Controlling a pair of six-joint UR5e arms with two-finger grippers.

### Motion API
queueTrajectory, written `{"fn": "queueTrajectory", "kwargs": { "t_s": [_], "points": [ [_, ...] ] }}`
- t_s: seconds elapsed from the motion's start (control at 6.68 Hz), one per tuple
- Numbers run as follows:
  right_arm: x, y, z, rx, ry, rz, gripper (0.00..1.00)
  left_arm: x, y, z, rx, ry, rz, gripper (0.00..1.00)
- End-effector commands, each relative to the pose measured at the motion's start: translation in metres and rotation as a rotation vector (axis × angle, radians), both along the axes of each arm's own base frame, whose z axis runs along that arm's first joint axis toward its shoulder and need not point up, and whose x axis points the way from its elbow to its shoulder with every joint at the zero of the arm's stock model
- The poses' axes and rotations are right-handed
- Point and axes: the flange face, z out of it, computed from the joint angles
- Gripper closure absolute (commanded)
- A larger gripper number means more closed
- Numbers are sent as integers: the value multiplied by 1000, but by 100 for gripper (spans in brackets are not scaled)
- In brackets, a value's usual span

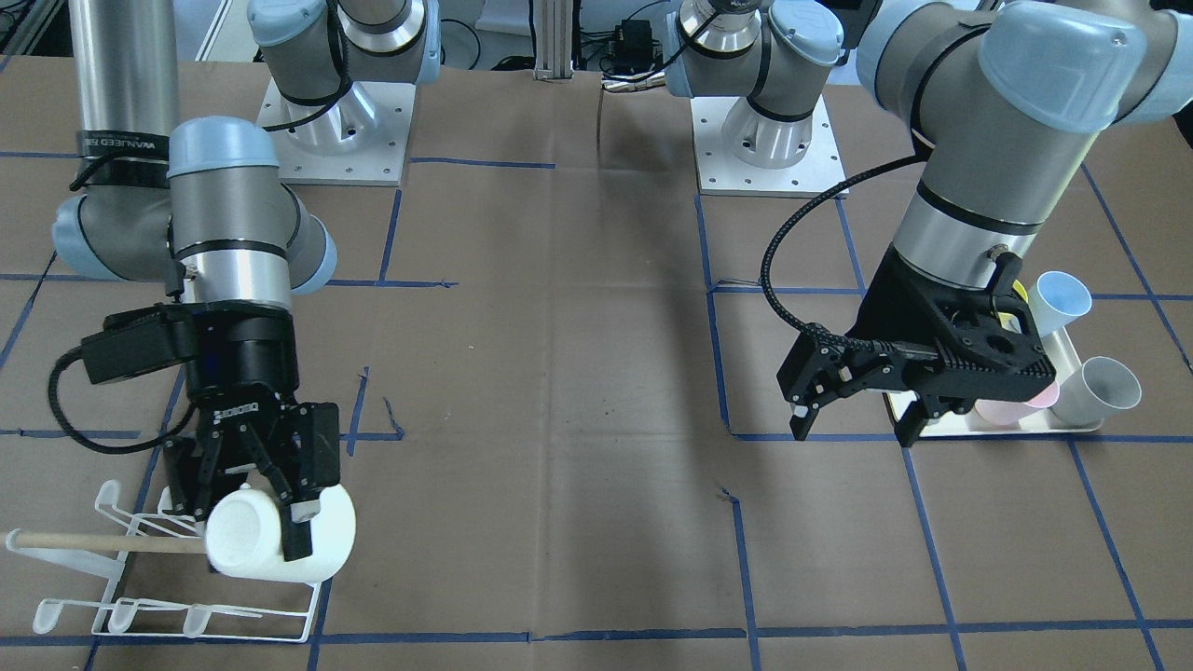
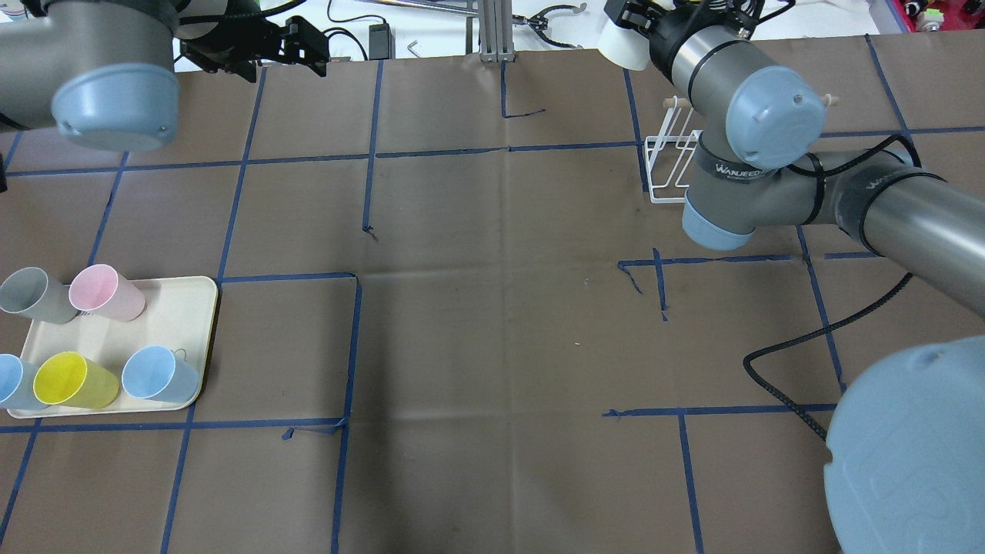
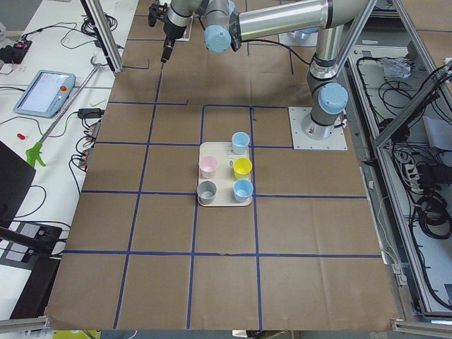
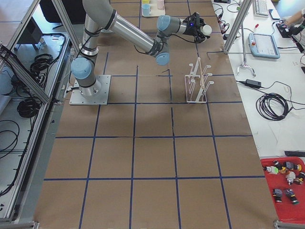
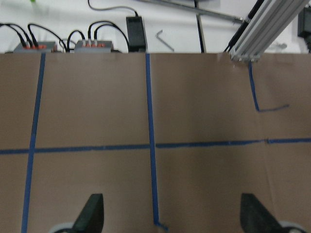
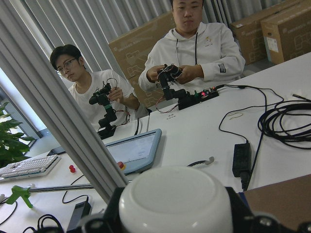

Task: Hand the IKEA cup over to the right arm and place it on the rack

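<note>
The white IKEA cup (image 1: 266, 540) lies on its side in the air, held by my right gripper (image 1: 270, 499), which is shut on it. The cup's base fills the bottom of the right wrist view (image 6: 175, 201). The right arm (image 2: 739, 115) reaches to the table's far side, with the cup (image 2: 619, 42) high above the table. Below it stands the rack (image 1: 177, 610), and in the front-facing view the cup overlaps the end of its wooden dowel (image 1: 93, 541); the side view shows the cup (image 4: 206, 29) apart from the rack (image 4: 198, 83). My left gripper (image 1: 853, 431) hangs open and empty; its fingers (image 5: 92, 213) show over bare table.
A cream tray (image 2: 173, 304) at the near left holds several cups: grey (image 2: 31, 294), pink (image 2: 104, 291), yellow (image 2: 73, 379) and pale blue (image 2: 158, 373). Two people sit at a white table (image 6: 204, 141) past the far edge. An aluminium post (image 2: 492, 31) stands at the far middle.
</note>
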Motion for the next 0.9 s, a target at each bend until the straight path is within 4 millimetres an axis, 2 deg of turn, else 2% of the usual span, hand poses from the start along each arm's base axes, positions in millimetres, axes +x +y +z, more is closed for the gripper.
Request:
{"fn": "queueTrajectory", "kwargs": {
  "t_s": [0.0,0.15,0.3,0.45,0.6,0.75],
  "points": [
    [-53,-31,3,-55,225,-4,72,0,50,24,277,-19,6,1],
    [-76,-40,-6,-65,334,-11,72,2,76,37,305,-17,13,1],
    [-86,-45,-21,-45,361,-9,72,9,88,44,300,-19,22,1],
    [-86,-45,-30,-59,369,-12,72,24,97,45,311,-14,42,0],
    [-86,-40,-51,-32,415,8,71,56,113,40,326,-8,50,0],
    [-82,-31,-63,-31,415,10,71,97,138,22,347,2,17,1]
  ]
}}
